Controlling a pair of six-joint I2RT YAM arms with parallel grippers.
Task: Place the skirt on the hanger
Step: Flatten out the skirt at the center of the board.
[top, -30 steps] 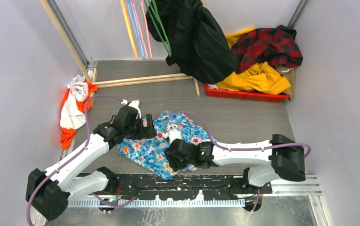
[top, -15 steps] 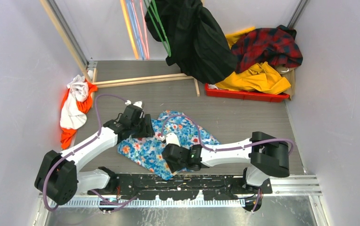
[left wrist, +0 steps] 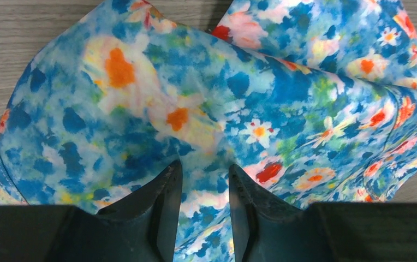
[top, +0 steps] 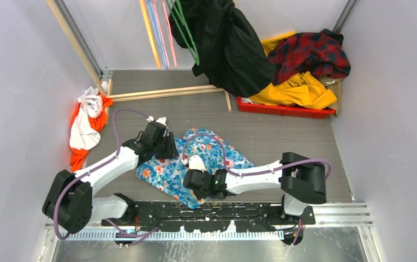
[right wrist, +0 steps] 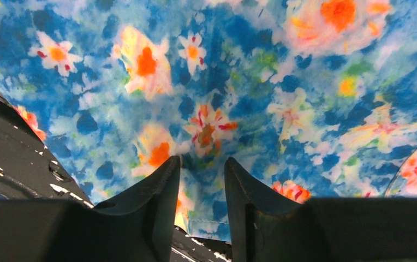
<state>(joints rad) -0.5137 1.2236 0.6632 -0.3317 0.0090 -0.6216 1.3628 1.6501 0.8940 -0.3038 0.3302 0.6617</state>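
Note:
The skirt [top: 165, 176], blue with red, orange and white flowers, lies crumpled flat on the grey table between the arms. My left gripper [top: 169, 147] hovers just above its far left edge. In the left wrist view the fingers stand apart, gripper [left wrist: 203, 166] open, with wrinkled skirt [left wrist: 261, 82] under and between them. My right gripper [top: 190, 186] sits at the skirt's near edge. Its jaws are open [right wrist: 202, 161] over the skirt [right wrist: 250, 98], the hem showing between them. Thin coloured hangers [top: 160, 33] hang at the back.
A black coat [top: 228, 43] hangs on a green hanger at the back. A red tray [top: 283, 111] holds yellow and plaid clothes at back right. White and orange clothes [top: 86, 125] lie at the left wall. Wooden sticks [top: 162, 93] cross the far table. The black base plate [right wrist: 10, 147] borders the skirt.
Both grippers' jaws have narrowed over the skirt. The right gripper has come down at the skirt's near edge. The left gripper has shifted slightly right, its arm pulled in.

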